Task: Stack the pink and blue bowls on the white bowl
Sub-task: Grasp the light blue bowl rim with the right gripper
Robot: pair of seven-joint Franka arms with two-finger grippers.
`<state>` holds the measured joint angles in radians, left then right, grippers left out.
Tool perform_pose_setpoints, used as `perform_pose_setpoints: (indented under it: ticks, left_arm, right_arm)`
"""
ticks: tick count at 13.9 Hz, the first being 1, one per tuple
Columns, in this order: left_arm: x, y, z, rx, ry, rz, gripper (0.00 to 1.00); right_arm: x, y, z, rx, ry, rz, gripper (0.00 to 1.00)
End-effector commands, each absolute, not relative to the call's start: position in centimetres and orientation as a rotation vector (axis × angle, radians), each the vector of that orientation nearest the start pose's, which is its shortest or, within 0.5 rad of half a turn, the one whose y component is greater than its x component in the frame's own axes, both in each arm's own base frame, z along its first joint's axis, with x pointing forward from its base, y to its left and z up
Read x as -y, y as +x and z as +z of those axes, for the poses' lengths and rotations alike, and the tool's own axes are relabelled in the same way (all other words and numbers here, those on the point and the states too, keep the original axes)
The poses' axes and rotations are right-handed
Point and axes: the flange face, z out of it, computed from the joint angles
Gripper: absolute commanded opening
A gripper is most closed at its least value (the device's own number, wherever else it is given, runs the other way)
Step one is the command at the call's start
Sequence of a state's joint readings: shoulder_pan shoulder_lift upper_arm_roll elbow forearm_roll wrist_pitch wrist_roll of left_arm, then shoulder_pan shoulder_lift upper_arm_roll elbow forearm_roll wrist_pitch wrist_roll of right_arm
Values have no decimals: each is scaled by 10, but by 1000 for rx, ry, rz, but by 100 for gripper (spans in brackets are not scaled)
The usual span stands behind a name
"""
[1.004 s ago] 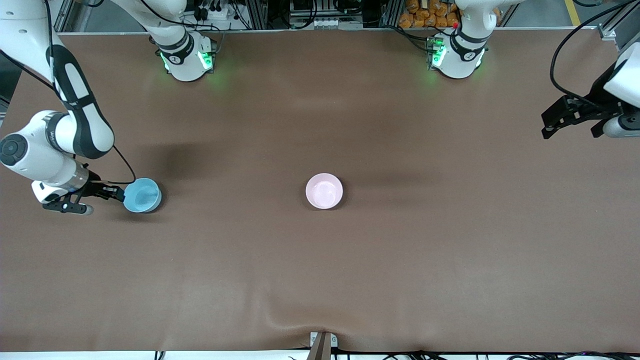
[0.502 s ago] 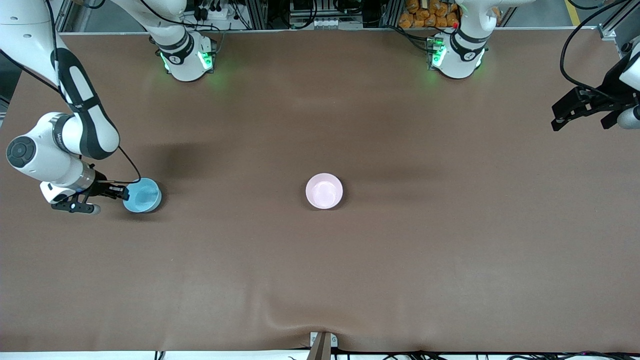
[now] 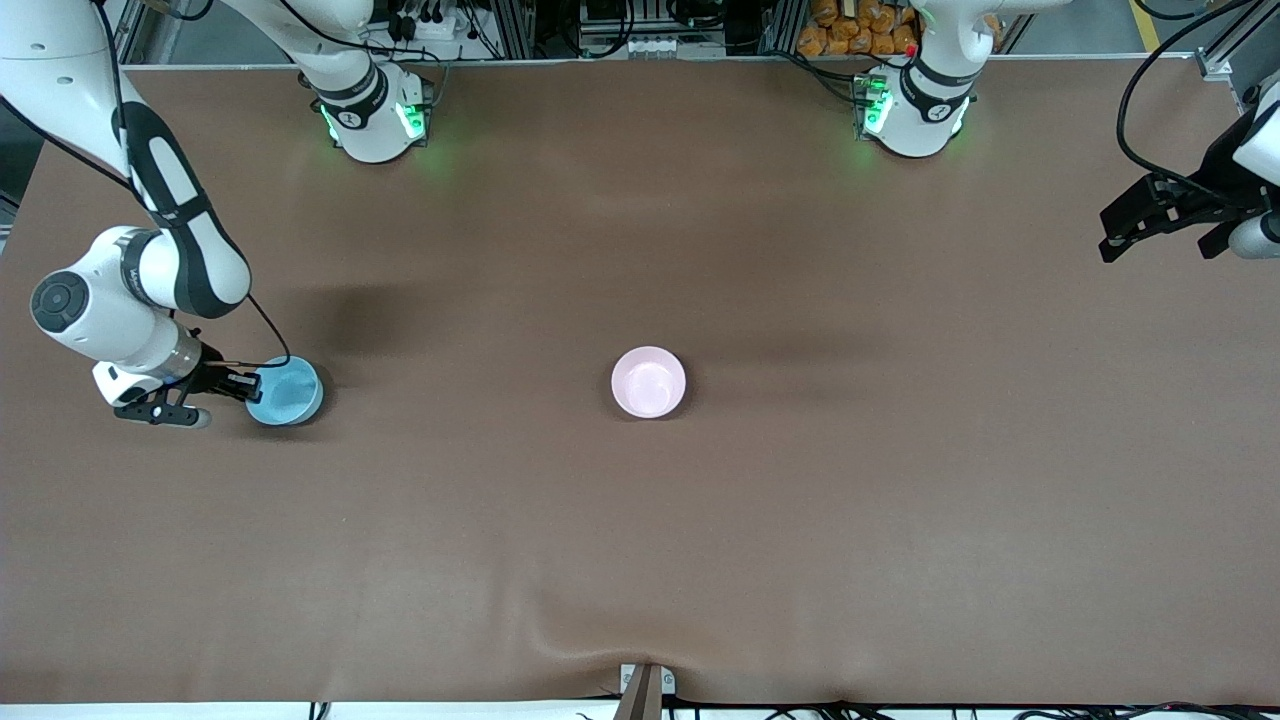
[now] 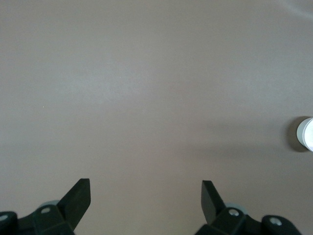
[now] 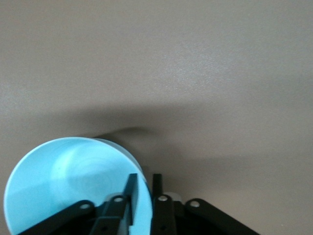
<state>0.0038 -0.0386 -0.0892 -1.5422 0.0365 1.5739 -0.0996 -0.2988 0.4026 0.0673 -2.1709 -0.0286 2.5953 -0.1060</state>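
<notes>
The light blue bowl (image 3: 285, 391) sits at the right arm's end of the table. My right gripper (image 3: 245, 387) is shut on its rim, one finger inside and one outside, as the right wrist view (image 5: 145, 188) shows with the blue bowl (image 5: 63, 181) beside it. The pale pink bowl (image 3: 649, 382) stands upright at the table's middle. No separate white bowl shows. My left gripper (image 3: 1160, 235) is open and empty, up over the left arm's end of the table; in the left wrist view (image 4: 145, 188) only bare table lies under it.
The brown table cover (image 3: 640, 540) has a wrinkle near the front edge. A pale round bowl edge (image 4: 306, 133) shows at the border of the left wrist view. The arm bases (image 3: 370, 110) stand along the back edge.
My right gripper has slid in onto the blue bowl's rim; the bowl has stayed in place. My left gripper has drawn back toward its end of the table and then held still.
</notes>
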Motion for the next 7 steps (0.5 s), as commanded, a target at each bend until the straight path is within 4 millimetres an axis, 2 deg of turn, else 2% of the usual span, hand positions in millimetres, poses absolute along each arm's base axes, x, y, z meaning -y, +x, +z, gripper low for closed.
perform_pose_setpoints:
  ticks: [1, 4, 7]
  left_arm:
    - [42, 538, 663, 10, -3125, -127, 100]
    - [41, 539, 664, 13, -3125, -141, 100]
    - [42, 539, 664, 8, -3123, -141, 100]
  right_arm:
    - [111, 556, 214, -114, -3127, -85, 0]
    - [79, 574, 248, -171, -3120, -26, 0]
    - [24, 599, 284, -379, -3025, 25, 0]
